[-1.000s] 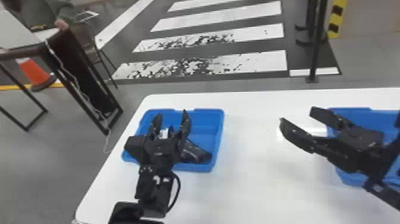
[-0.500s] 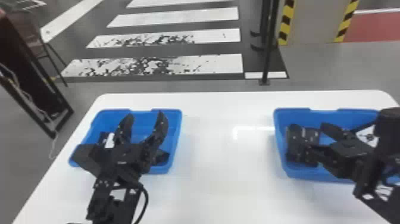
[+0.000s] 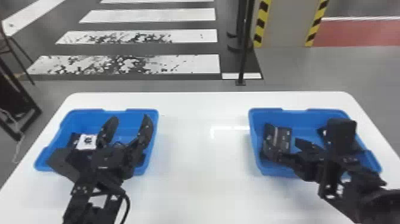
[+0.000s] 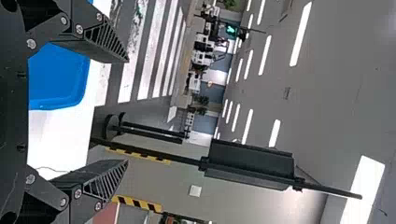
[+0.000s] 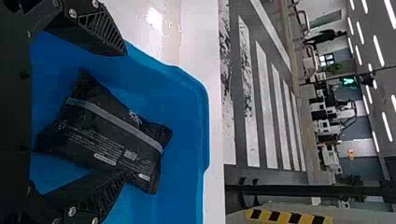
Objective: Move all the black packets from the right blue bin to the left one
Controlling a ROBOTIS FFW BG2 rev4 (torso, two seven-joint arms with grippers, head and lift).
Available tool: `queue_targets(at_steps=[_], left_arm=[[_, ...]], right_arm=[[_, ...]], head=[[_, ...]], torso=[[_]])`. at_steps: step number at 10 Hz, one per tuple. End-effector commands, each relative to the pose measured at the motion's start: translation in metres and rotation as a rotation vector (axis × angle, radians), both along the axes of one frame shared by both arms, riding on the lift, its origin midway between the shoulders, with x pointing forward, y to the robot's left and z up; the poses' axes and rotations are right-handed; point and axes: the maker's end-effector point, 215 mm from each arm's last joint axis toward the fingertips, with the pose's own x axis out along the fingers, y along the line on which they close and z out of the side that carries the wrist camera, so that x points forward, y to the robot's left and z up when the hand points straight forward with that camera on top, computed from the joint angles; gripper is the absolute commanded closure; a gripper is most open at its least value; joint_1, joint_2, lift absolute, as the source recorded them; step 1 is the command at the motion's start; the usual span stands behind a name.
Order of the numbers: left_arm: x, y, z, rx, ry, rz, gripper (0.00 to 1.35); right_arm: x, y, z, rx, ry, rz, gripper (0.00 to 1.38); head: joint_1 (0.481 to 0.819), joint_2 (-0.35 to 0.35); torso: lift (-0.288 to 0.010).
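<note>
In the head view, my left gripper point(image 3: 128, 127) stands open over the left blue bin point(image 3: 131, 114); a black packet with a white label point(image 3: 87, 141) lies in that bin beside it. The left wrist view has the same gripper point(image 4: 127, 111), nothing between its fingers. My right gripper point(image 3: 284, 149) is low in the right blue bin point(image 3: 255, 131), at a black packet point(image 3: 284, 137) near the bin's left side. Seen from the right wrist, the gripper point(image 5: 126, 113) is open around the packet point(image 5: 109, 133), one finger overlapping its edge.
Both bins stand on a white table point(image 3: 196, 155), with a wide stretch of tabletop between them. A black post point(image 3: 244, 53) rises beyond the table's far edge. A dark-framed stand point(image 3: 18, 110) is at the far left.
The head view has swung to the right. My right gripper has gone from beside and over the right bin's left rim down to the packet inside. My left gripper remains open over the left bin.
</note>
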Motion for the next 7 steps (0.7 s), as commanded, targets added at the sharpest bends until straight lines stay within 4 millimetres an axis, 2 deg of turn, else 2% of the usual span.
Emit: queue_targets(at_steps=[1,5,6,7], left_arm=[[0.001,-0.001,0.001,-0.002,0.0,-0.002,0.31],[0.001,-0.001,-0.001,-0.009,0.005,-0.002,0.31],[0.002,-0.001,0.0,-0.009,0.003,-0.002,0.31],[0.002,-0.002,-0.001,-0.01,0.005,-0.005,0.31]], right_arm=[[0.004,0.0,-0.011,-0.006,0.02,-0.005,0.15],[0.011,-0.008,-0.028,-0.006,0.054,-0.031,0.15],[0.012,-0.009,-0.032,0.001,0.064,-0.033,0.2],[0.012,-0.007,-0.035,0.018,0.073,-0.032,0.33]], head=[[0.695,0.044],[0.695,0.035],[0.695,0.033],[0.695,0.032]], torso=[[-0.168],[-0.168],[-0.168],[-0.168]])
